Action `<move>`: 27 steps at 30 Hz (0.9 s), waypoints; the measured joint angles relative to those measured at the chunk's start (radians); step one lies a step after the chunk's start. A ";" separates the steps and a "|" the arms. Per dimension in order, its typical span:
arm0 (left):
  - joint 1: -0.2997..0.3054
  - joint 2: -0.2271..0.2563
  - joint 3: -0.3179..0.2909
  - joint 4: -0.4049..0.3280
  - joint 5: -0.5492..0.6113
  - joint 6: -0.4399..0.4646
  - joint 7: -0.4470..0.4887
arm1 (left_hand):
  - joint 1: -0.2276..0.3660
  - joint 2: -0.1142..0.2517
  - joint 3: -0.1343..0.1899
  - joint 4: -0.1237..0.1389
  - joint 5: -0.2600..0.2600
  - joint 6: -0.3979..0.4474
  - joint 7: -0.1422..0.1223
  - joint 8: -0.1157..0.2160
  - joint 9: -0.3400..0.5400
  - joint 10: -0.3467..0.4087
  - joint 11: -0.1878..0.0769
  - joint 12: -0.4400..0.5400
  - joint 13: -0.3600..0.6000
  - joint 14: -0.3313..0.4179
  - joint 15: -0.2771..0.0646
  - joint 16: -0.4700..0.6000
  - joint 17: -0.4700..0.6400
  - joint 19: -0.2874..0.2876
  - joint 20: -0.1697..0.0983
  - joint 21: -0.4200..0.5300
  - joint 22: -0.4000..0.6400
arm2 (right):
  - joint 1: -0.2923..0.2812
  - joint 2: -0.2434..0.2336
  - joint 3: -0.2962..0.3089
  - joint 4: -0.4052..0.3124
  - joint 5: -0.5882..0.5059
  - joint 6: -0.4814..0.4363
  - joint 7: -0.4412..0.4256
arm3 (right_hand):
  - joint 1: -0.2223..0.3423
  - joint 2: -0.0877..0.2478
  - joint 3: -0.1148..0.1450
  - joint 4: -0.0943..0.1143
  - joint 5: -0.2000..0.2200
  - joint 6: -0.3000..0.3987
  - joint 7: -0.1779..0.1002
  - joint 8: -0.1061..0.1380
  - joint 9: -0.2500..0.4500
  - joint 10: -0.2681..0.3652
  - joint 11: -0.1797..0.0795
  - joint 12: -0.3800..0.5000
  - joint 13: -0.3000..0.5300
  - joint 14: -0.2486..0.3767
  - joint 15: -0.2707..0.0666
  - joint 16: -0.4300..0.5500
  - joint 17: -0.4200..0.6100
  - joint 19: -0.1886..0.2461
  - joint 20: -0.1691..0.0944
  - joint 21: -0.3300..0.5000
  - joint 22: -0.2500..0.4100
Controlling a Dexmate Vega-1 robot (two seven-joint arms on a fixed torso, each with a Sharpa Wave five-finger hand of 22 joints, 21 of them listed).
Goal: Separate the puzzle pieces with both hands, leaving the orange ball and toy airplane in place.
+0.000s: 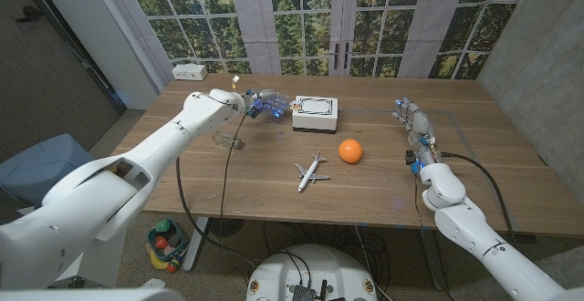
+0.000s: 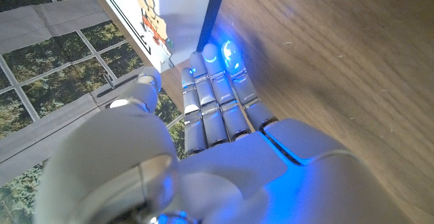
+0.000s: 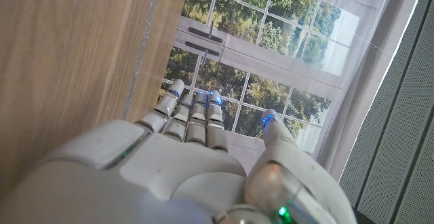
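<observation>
The puzzle block (image 1: 316, 114), a white box with a dark-framed top, stands in the upper middle of the head view, not far from the far edge of the counter (image 1: 383, 187). In the left wrist view the same block (image 2: 163, 13) shows a printed picture on its side face. The left hand (image 1: 265, 104) is just beside the block on its left side; its fingers (image 2: 210, 102) lie together and straight, and their tips reach the foot of the block, but I cannot tell if they really touch it. It holds nothing.

Below the block in the head view, well apart from it, lies the orange ball (image 1: 349, 150), and to the lower left of the ball, the toy airplane (image 1: 311, 171). Between them and the near edge there is open wood.

The right hand (image 1: 411, 122) is at the right of the head view, well apart from the block and the ball, with open counter on both its sides. In the right wrist view its fingers (image 3: 193, 115) are stretched out side by side beside the wood, with nothing in them.

A small clear object (image 1: 223, 140) lies on the counter under the left arm.
</observation>
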 measured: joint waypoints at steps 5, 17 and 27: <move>-0.015 -0.014 0.010 0.021 0.000 0.002 -0.010 | 0.026 0.004 -0.003 -0.003 0.000 0.009 0.005 -0.002 0.005 0.013 -0.002 0.013 0.017 0.004 0.003 0.013 0.000 -0.004 0.004 0.012 0.004 | -0.006 0.002 0.004 -0.001 -0.001 0.008 -0.005 | 0.000 0.000 0.000 0.000 0.000 0.004 0.004 0.000 0.000 0.000 0.000 0.000 0.000 0.000 0.000 0.000 0.000 0.000 0.000 -0.006 0.000; -0.024 -0.034 0.020 0.042 0.014 -0.015 -0.004 | 0.103 0.032 -0.004 -0.004 0.004 0.051 0.004 -0.002 0.018 0.057 -0.003 0.070 0.075 0.027 -0.002 0.067 0.000 -0.018 0.018 0.066 0.014 | -0.020 0.008 0.014 -0.003 -0.003 0.023 -0.014 | -0.008 0.008 -0.005 -0.005 0.000 0.005 0.005 0.000 0.000 0.000 0.000 0.000 0.000 0.007 0.000 0.000 -0.005 0.005 -0.005 -0.015 0.000; -0.008 -0.056 -0.003 0.046 0.004 -0.026 0.041 | 0.211 0.091 0.048 -0.008 0.012 0.154 -0.014 0.015 0.039 0.144 -0.025 0.151 0.159 0.091 -0.011 0.121 0.006 -0.007 0.007 0.157 0.018 | -0.027 0.013 0.020 -0.003 -0.007 0.031 -0.023 | -0.008 0.008 -0.005 -0.005 -0.004 0.005 0.005 0.000 0.000 0.005 0.006 0.000 -0.003 0.011 0.003 0.000 -0.004 0.009 -0.002 -0.019 0.000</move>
